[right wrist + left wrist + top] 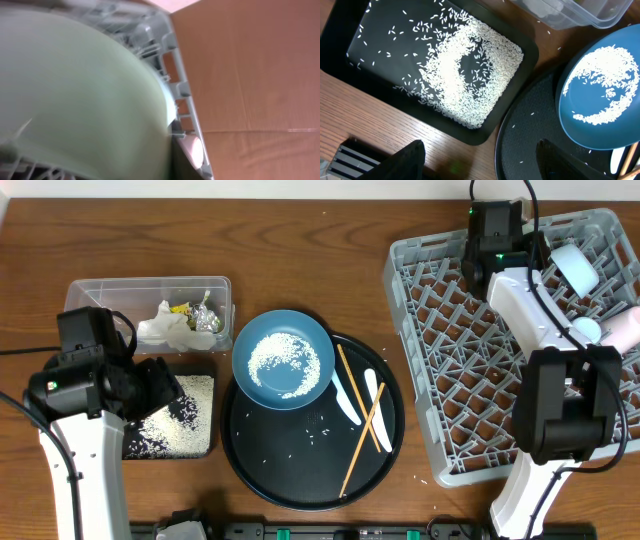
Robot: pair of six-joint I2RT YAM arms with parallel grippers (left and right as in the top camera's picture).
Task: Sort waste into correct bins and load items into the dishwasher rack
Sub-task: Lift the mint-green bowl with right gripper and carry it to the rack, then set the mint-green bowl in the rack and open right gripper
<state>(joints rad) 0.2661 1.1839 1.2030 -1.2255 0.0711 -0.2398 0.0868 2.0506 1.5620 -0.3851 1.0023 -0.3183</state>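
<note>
Down at the front edge, the left tool [485, 167] hangs over the surface [370, 115], fingers [410, 157] spread wide, nothing between them. Just beyond it lies the shallow black tray [380, 60], with a thick drift of rice [470, 75] across it. Beside that, to the right, the round black tray [290, 470] carries two crossed chopsticks [358, 430], two white utensils [347, 395] and a few stray grains. The blue plate [283, 358] sits across that tray's back-left rim, a ring of rice on it. Further back, the clear tub [100, 290] holds the crumpled tissue [165, 328], a yellow-green wrapper [180, 308] and a silver foil wrapper [207, 320]. Over on the right, the right arm [560, 415] reaches over the grey rack [450, 360]. The right tool is hidden under the arm, so wide or narrow cannot be told. Its wrist view is filled by a pale green bowl [75, 90], close against the rack's rim. Toward the rack's far corner sit a white cup [575, 265] and a pink cup [625, 330].
</note>
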